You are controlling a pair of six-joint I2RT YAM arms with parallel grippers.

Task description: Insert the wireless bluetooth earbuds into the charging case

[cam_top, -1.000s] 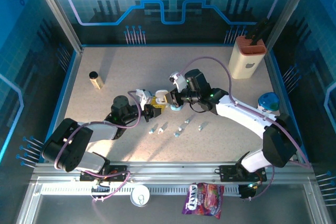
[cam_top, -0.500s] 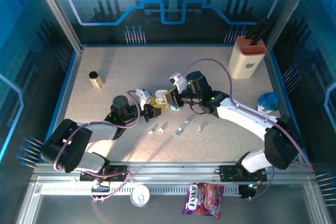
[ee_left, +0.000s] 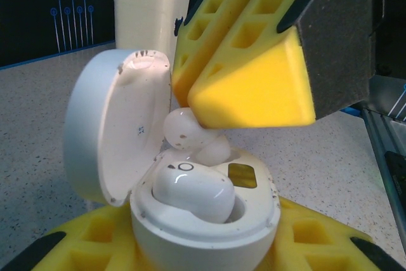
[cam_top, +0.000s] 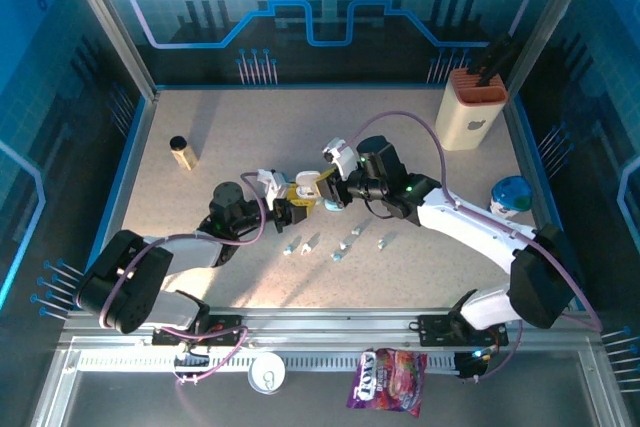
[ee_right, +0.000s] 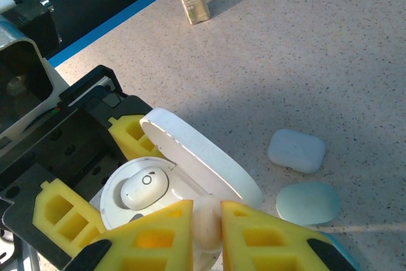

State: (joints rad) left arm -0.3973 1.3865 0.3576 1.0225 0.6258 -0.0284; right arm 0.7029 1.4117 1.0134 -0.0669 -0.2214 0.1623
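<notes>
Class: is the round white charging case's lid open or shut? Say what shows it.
Open. The lid stands swung back beside the charging case, exposing one earbud seated inside.

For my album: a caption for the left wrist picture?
Right pincer holds a white earbud at the open charging case gripped by the left pincer; another earbud sits inside.
</notes>
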